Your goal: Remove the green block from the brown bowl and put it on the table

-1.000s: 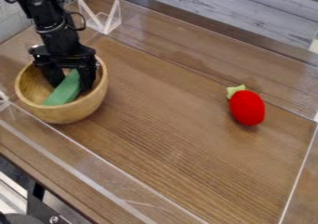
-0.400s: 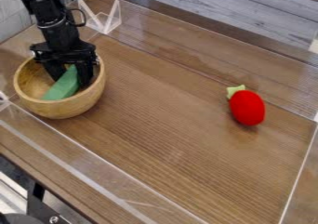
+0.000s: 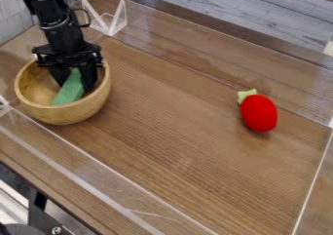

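Pincer (image 3: 68, 75) points straight down into the brown bowl (image 3: 39, 107) at the left of the scene, its two black fingers standing on either side of the upper end of the green block (image 3: 68, 89). The jaws are narrowed around the block, but whether they already press it firmly I cannot tell. The block leans inside the bowl, low end toward the left wall, high end under the pincer; this raised end is probably chosen because it is the easiest part to reach from above. The bowl sits on the surface (image 3: 182, 151) near the left acrylic wall. Well apart, at the right, lies a red strawberry-shaped object (image 3: 259, 111).

Compared with a second ago, the fingers stand closer together around the block. The bowl looks slightly shifted to the left, and the arm is in the same place.
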`<action>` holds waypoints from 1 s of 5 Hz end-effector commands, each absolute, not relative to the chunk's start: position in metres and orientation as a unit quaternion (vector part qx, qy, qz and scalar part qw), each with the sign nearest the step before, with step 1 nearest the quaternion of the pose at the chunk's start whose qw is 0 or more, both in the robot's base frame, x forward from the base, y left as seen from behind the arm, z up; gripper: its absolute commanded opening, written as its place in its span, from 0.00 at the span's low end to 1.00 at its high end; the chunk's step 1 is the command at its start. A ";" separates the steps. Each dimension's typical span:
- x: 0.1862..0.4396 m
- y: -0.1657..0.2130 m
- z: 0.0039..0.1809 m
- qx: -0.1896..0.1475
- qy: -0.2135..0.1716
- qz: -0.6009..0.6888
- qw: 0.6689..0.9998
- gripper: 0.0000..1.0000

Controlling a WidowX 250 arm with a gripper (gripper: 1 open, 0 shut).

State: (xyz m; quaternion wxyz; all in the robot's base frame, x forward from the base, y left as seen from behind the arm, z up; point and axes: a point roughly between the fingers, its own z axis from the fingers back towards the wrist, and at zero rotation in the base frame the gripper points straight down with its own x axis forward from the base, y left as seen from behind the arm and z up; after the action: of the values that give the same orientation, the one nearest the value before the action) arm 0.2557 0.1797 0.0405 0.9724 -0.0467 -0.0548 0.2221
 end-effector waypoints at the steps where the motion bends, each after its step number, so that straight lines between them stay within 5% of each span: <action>1: 0.266 0.186 0.078 -0.033 -0.100 0.226 0.968 0.00; 5: 0.279 0.142 0.127 -0.043 -0.133 0.220 0.965 0.00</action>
State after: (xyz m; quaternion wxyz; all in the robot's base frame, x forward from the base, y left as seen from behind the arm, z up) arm 0.2770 0.1386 0.1113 0.9686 -0.0523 -0.1063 0.2185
